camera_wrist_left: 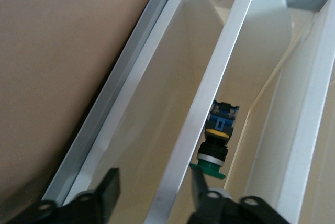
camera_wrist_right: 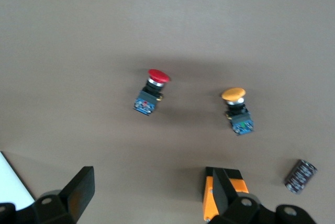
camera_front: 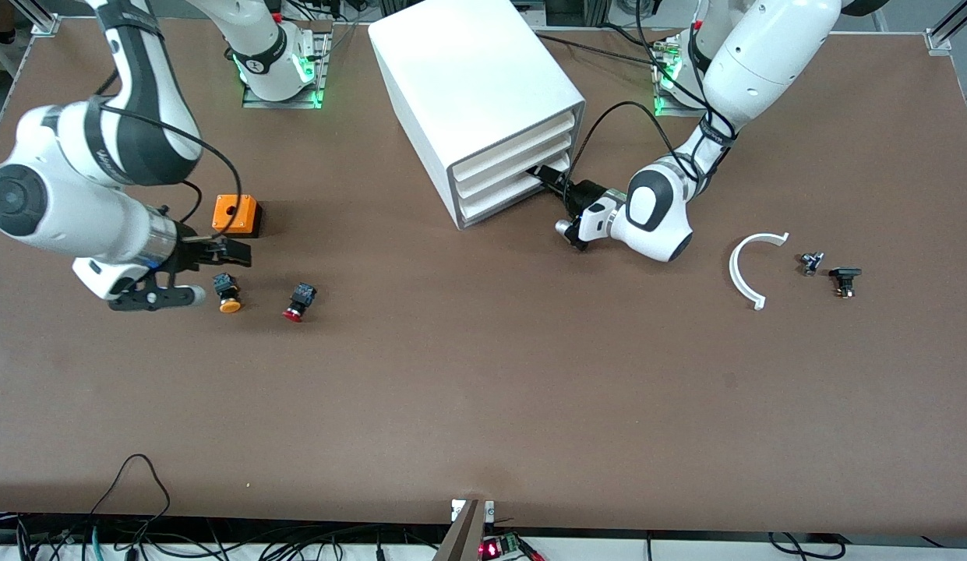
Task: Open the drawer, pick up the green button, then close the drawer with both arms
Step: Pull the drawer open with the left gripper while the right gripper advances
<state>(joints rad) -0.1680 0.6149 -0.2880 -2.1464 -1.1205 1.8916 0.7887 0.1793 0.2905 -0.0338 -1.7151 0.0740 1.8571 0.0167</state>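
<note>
The white cabinet [camera_front: 475,78] stands toward the robots' side of the table. My left gripper [camera_front: 547,178] is at the front of the lowest drawer [camera_front: 502,200]. In the left wrist view it [camera_wrist_left: 153,178] is open, and its fingers straddle a white drawer front lip [camera_wrist_left: 209,103] without gripping it. The green button [camera_wrist_left: 215,148] lies inside a drawer just past that lip, close to one fingertip. My right gripper [camera_front: 227,251] is open and empty, high over the table between an orange box and a yellow-capped button. It also shows in the right wrist view [camera_wrist_right: 151,187].
The orange box [camera_front: 236,214], the yellow button [camera_front: 228,294] and a red button [camera_front: 298,302] lie near my right gripper. A black cylinder [camera_wrist_right: 301,176] lies beside the box. A white curved piece [camera_front: 744,269] and two small dark parts [camera_front: 812,262] [camera_front: 845,279] lie toward the left arm's end.
</note>
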